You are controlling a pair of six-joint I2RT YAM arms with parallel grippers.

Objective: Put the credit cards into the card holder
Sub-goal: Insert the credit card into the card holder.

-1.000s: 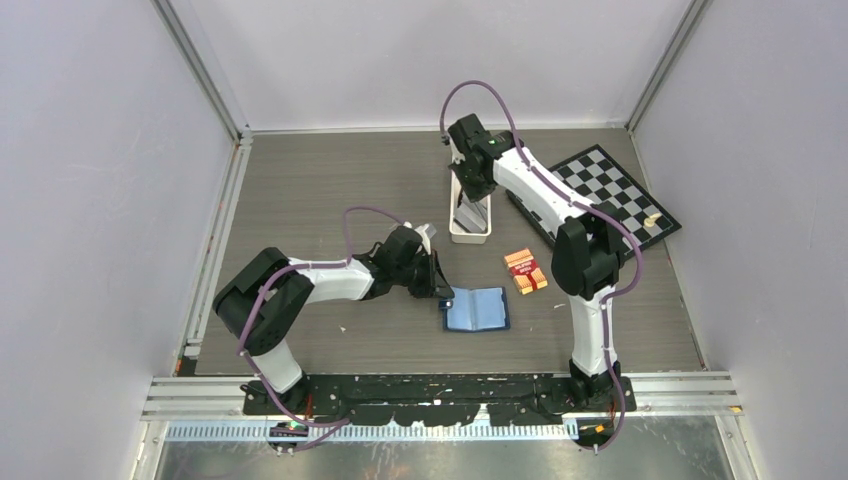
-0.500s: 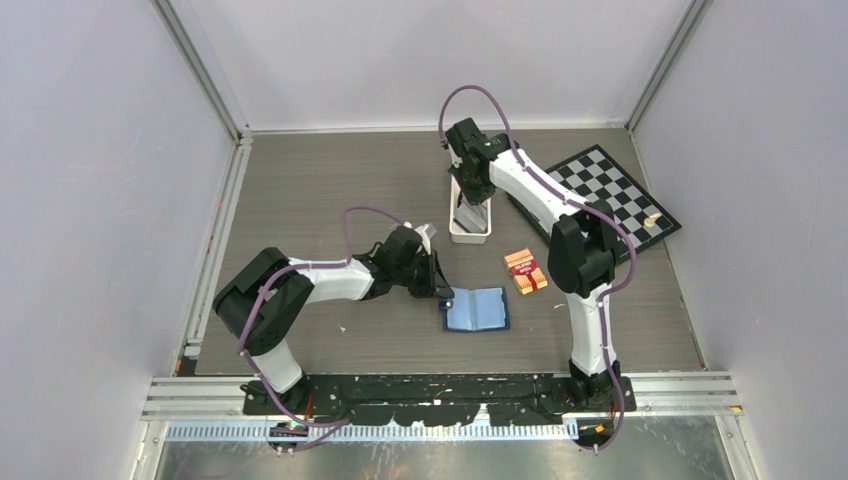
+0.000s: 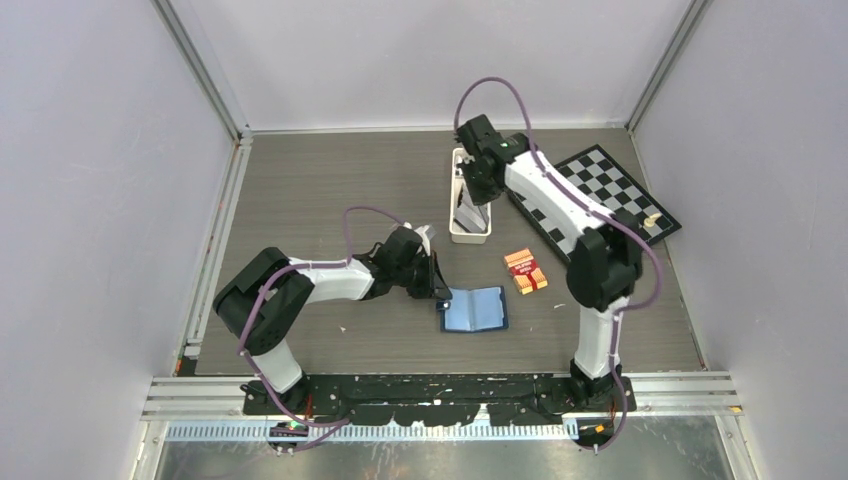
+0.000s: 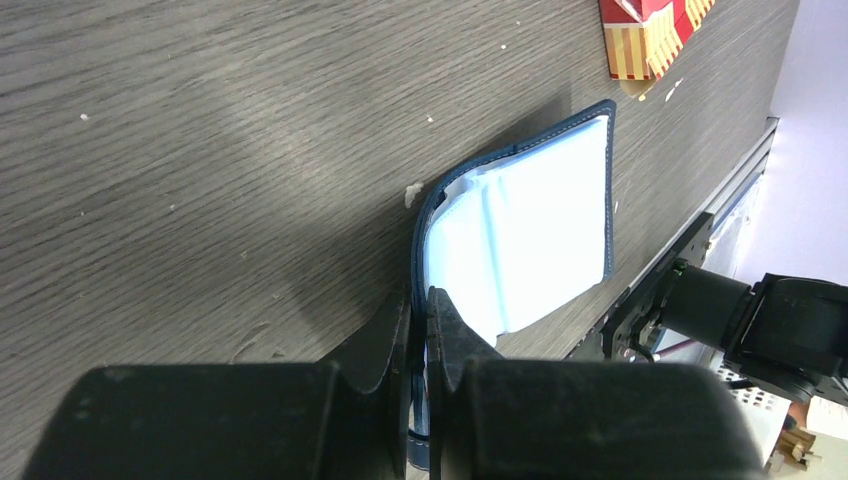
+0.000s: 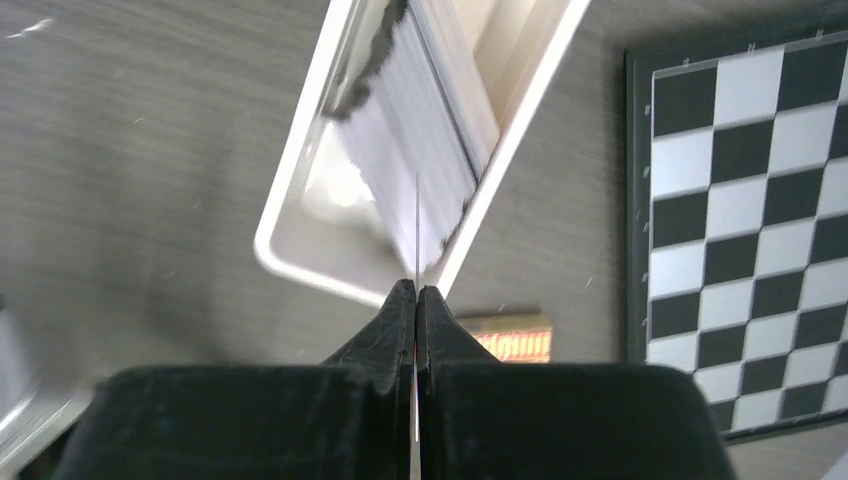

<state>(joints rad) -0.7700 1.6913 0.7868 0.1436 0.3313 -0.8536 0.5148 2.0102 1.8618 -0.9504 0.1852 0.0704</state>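
The left gripper [image 4: 420, 300] is pressed shut on the near edge of the card holder [image 4: 530, 230] — the navy cover is pinched between the jaws, and the pale blue inside is spread open on the table ahead of them. The right gripper [image 5: 416, 290] is closed on a thin card [image 5: 416, 230], seen edge-on and projecting straight ahead of the jaws — beyond it, the other credit cards [image 5: 420, 150] are leaned in the white tray [image 5: 335, 215].
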